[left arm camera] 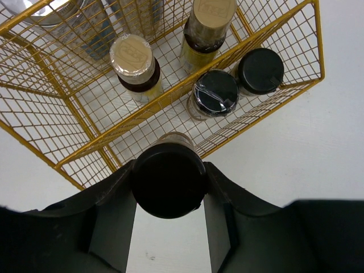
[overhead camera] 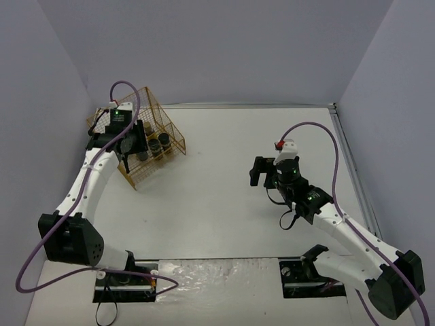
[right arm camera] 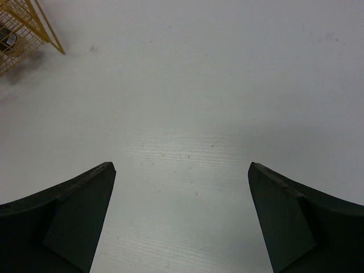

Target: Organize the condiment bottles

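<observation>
Black-capped jar (left arm camera: 169,179) pinched in the left gripper (left arm camera: 169,190), at the front edge of the gold wire rack (left arm camera: 273,94). Two dark jars (left arm camera: 216,92) (left arm camera: 260,70), two tan-capped bottles (left arm camera: 132,56) (left arm camera: 214,12) already inside; probably the last. Right gripper (right arm camera: 181,168) gapes empty, far from the rack.

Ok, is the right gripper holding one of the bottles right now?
No, the right gripper is open over the white table, with nothing between its fingers.

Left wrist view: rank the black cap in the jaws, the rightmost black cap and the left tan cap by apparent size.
1. Held black cap, though nearest the camera.
2. Rightmost black cap and left tan cap: about alike.
</observation>
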